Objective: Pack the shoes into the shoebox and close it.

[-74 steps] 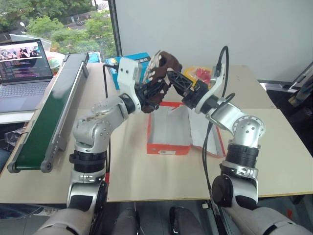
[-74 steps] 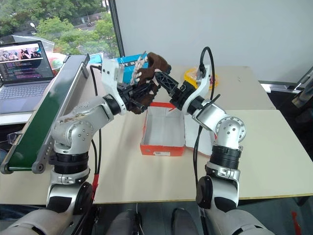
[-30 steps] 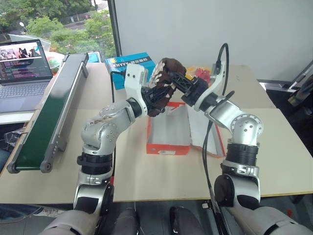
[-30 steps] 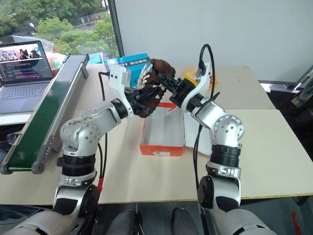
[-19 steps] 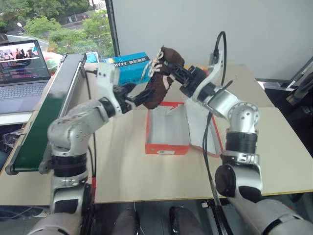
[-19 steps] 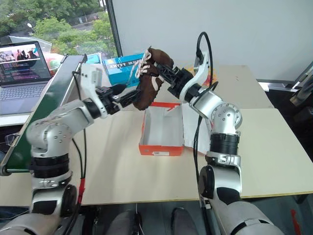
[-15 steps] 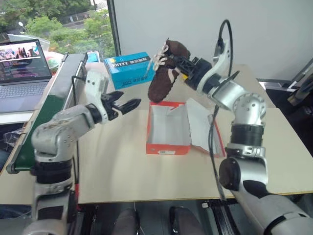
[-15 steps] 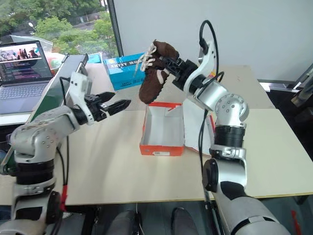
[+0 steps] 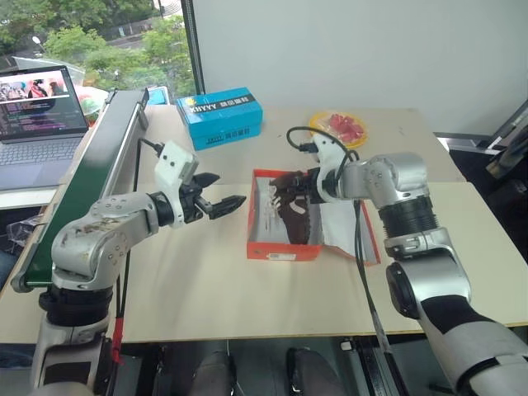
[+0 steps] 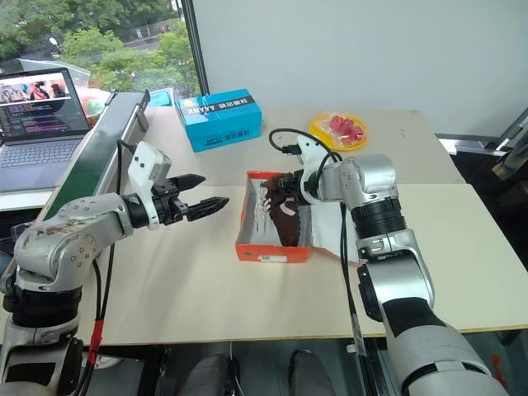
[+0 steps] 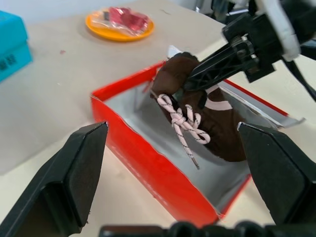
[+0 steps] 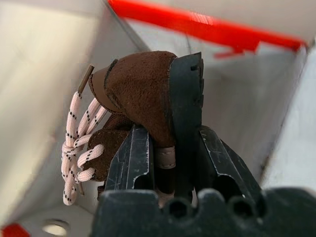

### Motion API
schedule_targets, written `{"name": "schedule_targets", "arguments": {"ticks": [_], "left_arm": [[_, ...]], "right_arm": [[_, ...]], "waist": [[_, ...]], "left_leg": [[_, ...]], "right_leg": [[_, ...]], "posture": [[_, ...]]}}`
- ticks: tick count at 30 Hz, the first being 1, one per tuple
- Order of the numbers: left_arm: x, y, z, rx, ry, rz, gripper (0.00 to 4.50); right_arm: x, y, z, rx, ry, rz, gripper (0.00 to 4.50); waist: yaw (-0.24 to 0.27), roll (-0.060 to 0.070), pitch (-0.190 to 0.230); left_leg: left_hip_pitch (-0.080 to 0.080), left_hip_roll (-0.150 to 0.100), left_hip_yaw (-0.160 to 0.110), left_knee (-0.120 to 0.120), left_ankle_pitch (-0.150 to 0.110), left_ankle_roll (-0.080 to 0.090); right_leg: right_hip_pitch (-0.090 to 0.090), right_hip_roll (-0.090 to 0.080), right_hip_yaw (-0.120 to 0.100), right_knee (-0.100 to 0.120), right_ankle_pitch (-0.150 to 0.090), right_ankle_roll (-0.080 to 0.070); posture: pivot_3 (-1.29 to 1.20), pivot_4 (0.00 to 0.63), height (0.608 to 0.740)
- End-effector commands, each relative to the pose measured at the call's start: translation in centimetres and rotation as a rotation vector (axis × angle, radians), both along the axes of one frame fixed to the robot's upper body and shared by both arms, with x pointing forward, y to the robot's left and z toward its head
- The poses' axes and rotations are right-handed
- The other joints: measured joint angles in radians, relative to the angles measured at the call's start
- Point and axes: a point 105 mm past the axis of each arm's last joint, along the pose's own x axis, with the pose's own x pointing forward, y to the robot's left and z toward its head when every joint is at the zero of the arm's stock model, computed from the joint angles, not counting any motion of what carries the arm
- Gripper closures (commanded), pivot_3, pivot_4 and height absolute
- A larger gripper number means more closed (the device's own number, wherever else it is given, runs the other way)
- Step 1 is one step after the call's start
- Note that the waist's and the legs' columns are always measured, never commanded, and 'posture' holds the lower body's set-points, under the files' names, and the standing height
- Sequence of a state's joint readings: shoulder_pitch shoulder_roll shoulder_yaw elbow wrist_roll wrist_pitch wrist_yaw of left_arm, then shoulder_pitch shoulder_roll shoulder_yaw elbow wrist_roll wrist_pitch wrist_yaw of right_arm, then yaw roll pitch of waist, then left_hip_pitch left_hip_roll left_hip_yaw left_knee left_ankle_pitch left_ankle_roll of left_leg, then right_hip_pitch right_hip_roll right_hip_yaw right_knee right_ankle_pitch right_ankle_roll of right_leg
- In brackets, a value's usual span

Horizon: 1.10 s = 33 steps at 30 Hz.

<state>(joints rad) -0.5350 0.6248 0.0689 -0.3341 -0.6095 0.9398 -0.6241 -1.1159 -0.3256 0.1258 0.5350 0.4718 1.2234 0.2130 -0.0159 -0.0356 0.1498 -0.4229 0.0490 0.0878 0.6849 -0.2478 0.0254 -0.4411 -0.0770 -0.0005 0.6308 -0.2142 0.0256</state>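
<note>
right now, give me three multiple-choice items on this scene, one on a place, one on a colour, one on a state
1. Where is the brown shoe?
A. on the blue box
B. inside the shoebox
C. on the yellow plate

2. What colour is the outside of the shoebox?
A. orange-red
B. green
C. black

3. How is the left claw?
A. shut on the shoe
B. shut on the laces
C. open, holding nothing

Answers:
1. B, the shoe sits between the box's white inner walls, the right claw clamped on its heel.
2. A, its front wall is orange-red.
3. C, its fingers stand spread, apart from the box.
</note>
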Motion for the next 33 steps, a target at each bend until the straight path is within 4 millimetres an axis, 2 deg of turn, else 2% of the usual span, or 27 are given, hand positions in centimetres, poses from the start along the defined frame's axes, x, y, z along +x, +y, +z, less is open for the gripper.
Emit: {"name": "schedule_targets", "arguments": {"ticks": [1, 6, 11, 13, 16, 18, 21, 22, 27, 30, 33], "left_arm": [[-0.8, -0.6, 1.1, 0.001, -0.039, -0.042, 0.0], [-0.7, -0.5, 1.0, 0.01, -0.038, -0.024, 0.0], [-0.6, -0.4, 1.0, 0.006, -0.036, -0.013, 0.0], [-0.7, -0.6, 1.1, 0.002, -0.035, -0.018, 0.0], [-0.8, -0.7, 1.1, -0.002, -0.03, -0.023, 0.0], [-0.8, -0.6, 1.0, -0.002, -0.027, -0.017, 0.0], [-0.7, -0.4, 1.0, -0.008, -0.023, -0.007, 0.0], [-0.7, -0.3, 1.1, -0.018, -0.02, -0.003, 0.0], [-0.5, 0.3, 1.0, -0.047, -0.008, 0.044, 0.0], [-0.2, 1.2, 0.4, -0.044, -0.006, 0.109, 0.0], [0.0, 2.6, -0.6, -0.044, 0.005, 0.205, 0.0]], "right_arm": [[1.4, -0.9, -0.2, -0.074, -0.069, -0.037, 3.8], [2.6, -2.4, -1.8, -0.159, -0.116, -0.099, 3.8], [3.1, -2.8, -2.6, -0.169, -0.136, -0.143, 3.8], [3.2, -2.6, -2.6, -0.15, -0.139, -0.157, 2.87], [3.3, -2.1, -1.7, -0.135, -0.168, -0.155, 2.02], [3.4, -1.7, -0.6, -0.121, -0.199, -0.155, 1.26], [3.4, -0.6, 1.1, -0.115, -0.275, -0.121, 0.25], [3.2, -0.1, 1.7, -0.103, -0.3, -0.107, 0.05], [1.9, 1.4, 5.0, -0.02, -0.393, -0.061, 0.05], [0.9, 1.7, 6.9, -0.015, -0.507, -0.002, 0.05], [-1.1, 2.3, 8.4, 0.121, -0.617, 0.145, 0.05]], "waist": [[-0.001, 0.0, 0.0], [-0.001, 0.0, 0.0], [-0.001, -0.001, -0.001], [-0.001, -0.001, -0.001], [0.003, -0.001, 0.0], [0.003, -0.001, 0.0], [0.0, -0.001, 0.0], [0.0, -0.001, 0.0], [-0.004, 0.0, 0.0], [-0.003, 0.0, 0.0], [0.0, 0.0, 0.0]], "left_leg": [[0.0, 0.0, 0.0, 0.0, 0.0, 0.0], [0.004, 0.0, 0.0, 0.0, 0.0, 0.0], [0.014, 0.0, 0.0, 0.0, 0.0, 0.0], [0.018, 0.0, 0.0, -0.001, -0.001, 0.001], [0.017, 0.0, -0.002, -0.001, -0.001, 0.0], [0.015, 0.0, -0.003, -0.004, 0.0, 0.0], [0.005, 0.0, -0.003, -0.004, 0.001, -0.001], [0.004, 0.0, -0.003, -0.004, 0.001, -0.002], [0.003, 0.0, -0.003, -0.004, 0.001, -0.002], [0.003, 0.0, -0.003, -0.004, 0.001, -0.001], [0.003, 0.0, -0.003, -0.004, 0.001, -0.001]], "right_leg": [[0.0, 0.0, 0.0, 0.0, 0.0, 0.0], [0.004, 0.0, 0.0, -0.001, 0.0, 0.0], [0.012, 0.0, 0.001, -0.003, 0.0, 0.0], [0.017, 0.0, 0.0, -0.005, 0.0, 0.0], [0.015, 0.0, 0.0, -0.004, 0.0, 0.0], [0.013, 0.0, 0.0, -0.002, 0.0, 0.0], [0.003, 0.0, 0.003, 0.0, 0.0, 0.0], [0.001, 0.0, 0.003, 0.0, 0.0, 0.0], [0.0, 0.0, 0.003, 0.001, 0.0, 0.0], [0.0, 0.0, 0.003, 0.001, 0.0, 0.0], [0.0, 0.0, 0.003, 0.0, 0.0, 0.0]], "posture": [[0.0, 0.15, 0.74], [0.0, 0.15, 0.74], [0.0, 0.15, 0.74], [0.0, 0.15, 0.74], [0.0, 0.15, 0.74], [0.0, 0.15, 0.74], [0.0, 0.15, 0.74], [0.0, 0.15, 0.74], [0.0, 0.15, 0.74], [0.0, 0.15, 0.74], [0.0, 0.15, 0.74]]}}
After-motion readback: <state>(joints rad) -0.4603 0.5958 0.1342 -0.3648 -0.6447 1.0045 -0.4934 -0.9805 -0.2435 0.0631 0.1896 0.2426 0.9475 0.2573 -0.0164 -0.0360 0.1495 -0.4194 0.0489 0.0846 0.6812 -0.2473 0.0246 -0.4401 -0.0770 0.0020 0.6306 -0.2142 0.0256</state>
